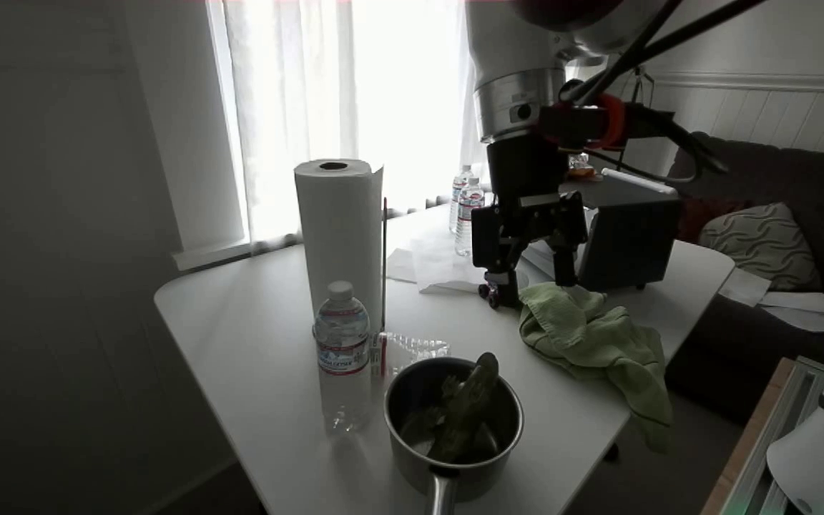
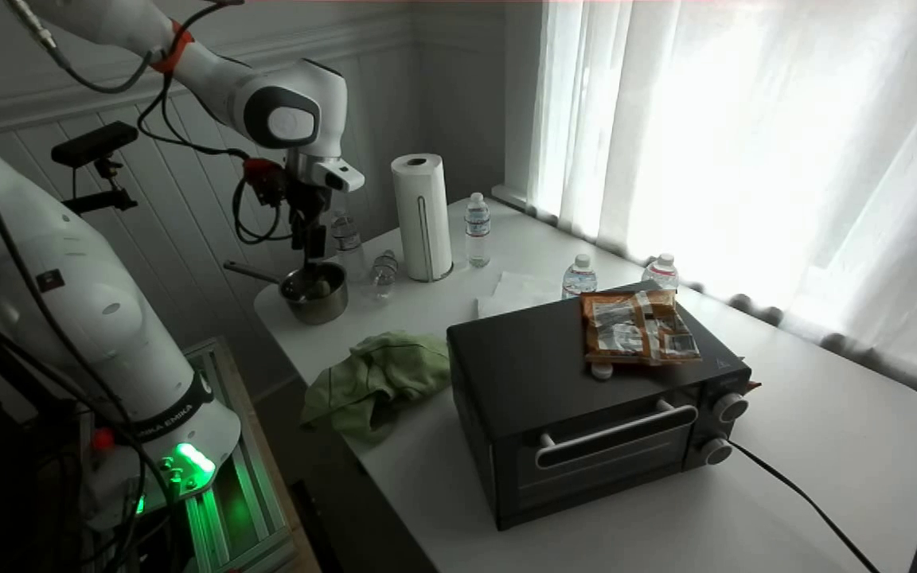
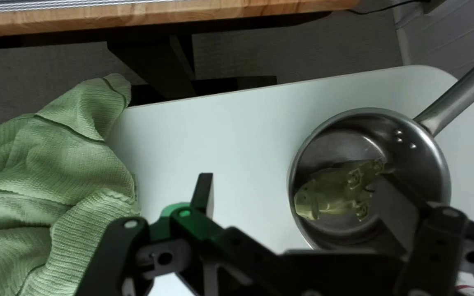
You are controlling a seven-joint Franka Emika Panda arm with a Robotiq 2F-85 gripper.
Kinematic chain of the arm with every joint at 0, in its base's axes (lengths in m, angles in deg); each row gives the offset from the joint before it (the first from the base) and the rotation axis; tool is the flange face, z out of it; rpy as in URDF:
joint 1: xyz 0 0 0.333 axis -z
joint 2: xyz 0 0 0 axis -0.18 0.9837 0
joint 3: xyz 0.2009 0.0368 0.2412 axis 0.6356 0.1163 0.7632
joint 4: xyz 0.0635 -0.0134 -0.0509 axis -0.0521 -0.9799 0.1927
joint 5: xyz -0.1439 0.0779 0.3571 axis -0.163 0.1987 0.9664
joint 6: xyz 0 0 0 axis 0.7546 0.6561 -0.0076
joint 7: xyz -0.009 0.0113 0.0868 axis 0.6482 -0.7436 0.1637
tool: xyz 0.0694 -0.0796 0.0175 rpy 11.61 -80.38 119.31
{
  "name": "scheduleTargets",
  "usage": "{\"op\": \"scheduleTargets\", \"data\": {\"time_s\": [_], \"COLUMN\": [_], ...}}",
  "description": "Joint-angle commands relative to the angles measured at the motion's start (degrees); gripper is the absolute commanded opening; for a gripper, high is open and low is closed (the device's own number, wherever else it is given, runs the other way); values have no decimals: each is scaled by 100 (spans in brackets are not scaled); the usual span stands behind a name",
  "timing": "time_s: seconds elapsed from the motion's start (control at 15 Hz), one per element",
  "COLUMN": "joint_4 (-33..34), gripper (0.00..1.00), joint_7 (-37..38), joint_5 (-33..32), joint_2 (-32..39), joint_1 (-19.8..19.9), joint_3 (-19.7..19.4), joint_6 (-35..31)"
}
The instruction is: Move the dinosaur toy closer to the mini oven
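The dinosaur toy (image 3: 335, 191) is inside the metal saucepan (image 3: 424, 172), lying tilted; its head is near the rim, on the side away from the handle. The saucepan stands near a corner of the tabletop (image 3: 220, 139). The hand (image 1: 534, 292) is wide: its two fingers are well apart, and in the wrist view one of them covers a part of the saucepan. Just beside the saucepan stands a water bottle (image 1: 342, 354), upright and with its cap on; how full it is, I cannot tell. A lying bottle (image 2: 384, 272) is near it. The mini oven (image 2: 530, 366) is well apart from the toy, with a green towel (image 2: 387, 374) between them. The oven's door is closed, and its inside is too dark to see. On the top lies an orange packet (image 2: 637, 330), whose content I cannot make out.
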State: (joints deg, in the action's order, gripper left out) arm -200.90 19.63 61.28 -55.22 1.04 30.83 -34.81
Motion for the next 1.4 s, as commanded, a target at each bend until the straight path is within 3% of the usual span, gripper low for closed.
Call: {"op": "scheduleTargets", "data": {"time_s": [0.0,0.13,0.2,0.6,0.8,1.2,1.33], "joint_4": [-174,-214,-219,-272,-325,-305,-305], "gripper": [100,100,95,48,49,65,62], "joint_7": [-189,-223,-249,-338,-500,-770,-839], "joint_5": [444,601,686,742,757,797,816], "joint_2": [156,275,336,652,807,1151,1223], "joint_1": [-148,-181,-202,-206,-224,-224,-222], "joint_3": [-70,-62,-62,-64,-67,-70,-67], "joint_6": [-462,-651,-738,-1401,-1777,-2108,-2202]}}
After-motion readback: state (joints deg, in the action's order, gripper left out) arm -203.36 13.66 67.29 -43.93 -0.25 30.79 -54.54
